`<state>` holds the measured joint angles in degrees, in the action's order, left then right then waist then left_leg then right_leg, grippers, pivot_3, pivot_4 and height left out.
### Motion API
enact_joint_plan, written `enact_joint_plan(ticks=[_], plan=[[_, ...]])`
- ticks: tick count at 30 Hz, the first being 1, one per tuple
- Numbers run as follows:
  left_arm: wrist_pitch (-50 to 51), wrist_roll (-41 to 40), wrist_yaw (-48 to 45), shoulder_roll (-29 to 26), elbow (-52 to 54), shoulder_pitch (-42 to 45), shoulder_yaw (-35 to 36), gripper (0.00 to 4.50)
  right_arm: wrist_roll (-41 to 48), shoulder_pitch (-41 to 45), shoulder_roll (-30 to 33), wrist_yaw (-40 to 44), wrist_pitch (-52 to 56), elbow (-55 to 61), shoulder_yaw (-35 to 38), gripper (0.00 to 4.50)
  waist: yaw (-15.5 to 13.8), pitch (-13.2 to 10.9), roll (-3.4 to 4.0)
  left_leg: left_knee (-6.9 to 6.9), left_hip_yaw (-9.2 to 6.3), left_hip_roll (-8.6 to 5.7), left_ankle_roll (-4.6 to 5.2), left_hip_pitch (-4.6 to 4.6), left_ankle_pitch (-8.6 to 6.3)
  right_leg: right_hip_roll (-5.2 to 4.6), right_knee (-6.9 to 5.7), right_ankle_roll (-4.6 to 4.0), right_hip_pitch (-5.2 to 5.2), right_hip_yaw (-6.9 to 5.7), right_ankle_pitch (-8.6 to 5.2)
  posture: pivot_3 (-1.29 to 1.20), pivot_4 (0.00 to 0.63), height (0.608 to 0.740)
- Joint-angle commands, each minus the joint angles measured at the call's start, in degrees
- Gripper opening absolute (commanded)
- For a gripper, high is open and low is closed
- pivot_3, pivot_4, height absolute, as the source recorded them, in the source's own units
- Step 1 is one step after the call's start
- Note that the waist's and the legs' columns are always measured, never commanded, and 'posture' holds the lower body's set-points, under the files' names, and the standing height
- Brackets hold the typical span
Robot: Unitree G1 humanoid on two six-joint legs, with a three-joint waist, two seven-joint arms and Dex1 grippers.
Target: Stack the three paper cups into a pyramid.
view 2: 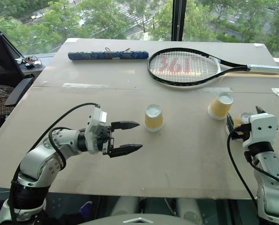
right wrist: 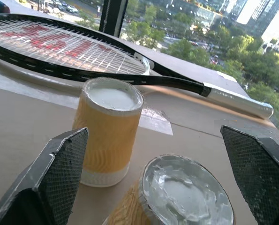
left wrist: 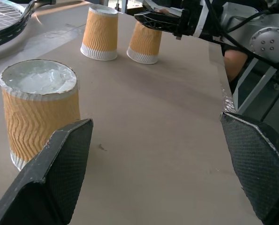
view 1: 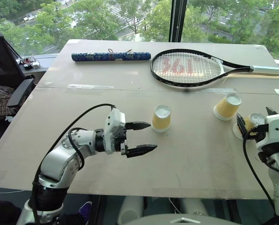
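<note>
sitting upside down on the table [view 1: 130, 154], base up and apart from one another: three paper cups, no pyramid built. nearest cup [view 1: 161, 118] standing alone near the middle, just beyond the tips of the left gripper [view 1: 140, 138], not touching them. hanging level above the board with fingers spread wide, gripping nothing, pointing toward the right side. second cup [view 1: 227, 107] standing farther right, just short of the racket [view 1: 188, 67]. third cup [view 1: 251, 125] sitting near the right edge, close beside the second, right in front of the right gripper [view 1: 256, 119]. gaping open as well, one black finger to each side of that third cup, contact impossible to tell. lying along the far edge to the left of the racket head: a blue rolled item [view 1: 111, 56].
</note>
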<state>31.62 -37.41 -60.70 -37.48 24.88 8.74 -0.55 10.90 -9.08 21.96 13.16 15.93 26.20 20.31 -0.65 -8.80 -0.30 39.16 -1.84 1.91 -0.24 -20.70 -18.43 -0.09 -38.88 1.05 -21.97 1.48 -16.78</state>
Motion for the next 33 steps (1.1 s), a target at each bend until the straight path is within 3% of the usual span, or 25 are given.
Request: enact_joint_plan(ticks=[1, 14, 17, 19, 21, 23, 25, 28, 33], plan=[[-0.21, -1.65, 0.83, 0.01, 3.66, 0.12, 0.75, 4.44, 1.43, 0.81, -0.55, -1.61, 3.07, 1.46, 1.89, 4.50, 0.07, -0.01, 0.01, 0.00, 0.01, 0.00, 0.00, 0.00, 0.00, 0.00, 0.00, 0.00, 0.00, 0.01, 0.00, 0.00, 0.150, 0.740], [-2.90, -2.05, -0.57, -1.44, 5.89, -2.74, 1.50, 4.44, 8.01, 4.82, -3.91, -6.96, 16.55, 2.96, 5.22, 4.50, 0.87, -0.05, 0.09, -0.02, 0.01, 0.01, 0.01, -0.01, -0.01, 0.01, 0.00, 0.00, -0.02, 0.02, 0.00, 0.00, 0.150, 0.740], [-3.47, -1.71, -0.51, -1.52, 5.60, -3.15, 1.27, 4.50, 8.48, 5.05, -3.42, -6.80, 17.33, 2.99, 5.07, 3.70, 1.15, -0.06, 0.11, -0.03, 0.02, 0.01, 0.02, 0.00, -0.01, 0.01, 0.00, 0.00, -0.02, 0.03, 0.00, 0.00, 0.150, 0.740], [-3.68, -1.56, -0.26, -1.48, 5.51, -3.46, 1.31, 4.50, 8.32, 4.99, -2.73, -6.28, 17.12, 2.98, 4.91, 2.58, 1.22, -0.07, 0.11, -0.03, 0.02, 0.01, 0.02, -0.01, -0.01, 0.01, 0.01, 0.00, -0.02, 0.03, 0.00, 0.00, 0.150, 0.740], [-3.92, -1.38, 0.06, -1.42, 5.47, -3.92, 1.48, 4.50, 8.79, 4.47, -1.59, -4.50, 16.55, 3.20, 5.04, 2.01, 1.24, -0.07, 0.12, -0.03, 0.02, 0.01, 0.02, -0.01, -0.01, 0.01, 0.01, 0.01, -0.03, 0.03, 0.00, 0.00, 0.150, 0.740], [-4.30, -1.02, 0.70, -1.29, 5.47, -4.33, 1.75, 4.50, 9.94, 3.58, -0.18, -1.96, 15.99, 3.54, 5.45, 2.01, 1.27, -0.09, 0.15, -0.04, 0.03, 0.00, 0.03, -0.01, -0.01, 0.02, 0.02, 0.01, -0.03, 0.03, 0.00, 0.00, 0.150, 0.740], [-7.11, 1.28, 2.59, -0.37, 4.89, -5.27, 2.43, 4.50, 16.21, 1.20, 3.22, 6.38, 16.11, 5.55, 7.31, 2.01, 1.22, -0.12, 0.19, -0.06, 0.03, 0.01, 0.03, -0.02, -0.02, 0.01, 0.02, 0.01, -0.04, 0.04, 0.00, 0.00, 0.150, 0.740], [-9.72, -1.62, 4.42, 3.80, 2.92, -7.55, 5.43, 4.50, 22.23, -3.39, 9.27, 19.13, 14.52, 9.42, 7.14, 2.01, 1.26, -0.23, 0.38, -0.10, 0.05, -0.01, 0.05, -0.03, -0.03, -0.02, 0.06, 0.03, -0.04, 0.06, -0.01, 0.00, 0.150, 0.740], [-9.88, -2.74, -0.05, -0.06, 2.08, -12.21, 9.13, 4.50, 22.12, 1.84, 10.59, 20.84, 14.96, 11.61, -3.79, 2.01, 2.11, -0.27, 0.18, -0.09, 0.07, 0.19, 0.05, 0.07, -0.03, 0.02, 0.00, 0.01, -0.02, 0.14, 0.01, 0.00, 0.150, 0.740]])
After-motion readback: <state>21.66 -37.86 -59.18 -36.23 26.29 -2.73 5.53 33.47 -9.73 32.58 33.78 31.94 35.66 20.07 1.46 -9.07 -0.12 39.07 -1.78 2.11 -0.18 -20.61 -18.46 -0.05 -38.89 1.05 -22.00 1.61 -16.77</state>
